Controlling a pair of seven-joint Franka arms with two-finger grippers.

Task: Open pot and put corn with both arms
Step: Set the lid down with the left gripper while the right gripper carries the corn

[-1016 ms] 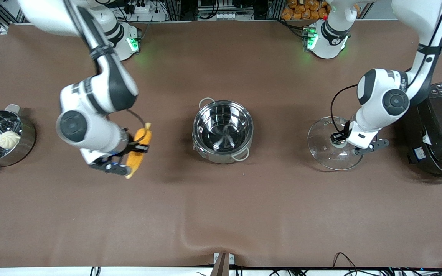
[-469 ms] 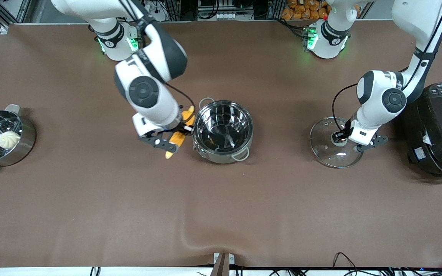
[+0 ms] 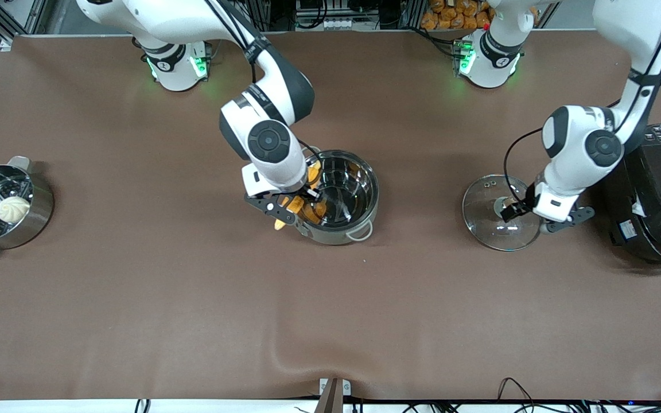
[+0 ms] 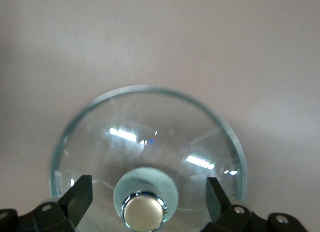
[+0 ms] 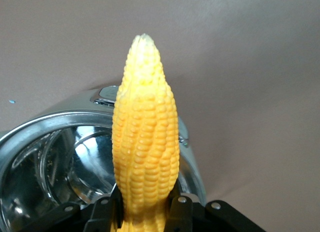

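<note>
Clenched on the corn, the right gripper is held over the pot rim; the left gripper is spread around the lid knob by the cooker

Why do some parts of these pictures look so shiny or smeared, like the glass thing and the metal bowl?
Left wrist view: lamps leave white glints on the glass lid; the table around it looks softly blurred. Right wrist view: the corn is sharp, while the pot mirrors dark, warped shapes. Front view: green base lights tint the table, and the arms cast soft shadows.
</note>
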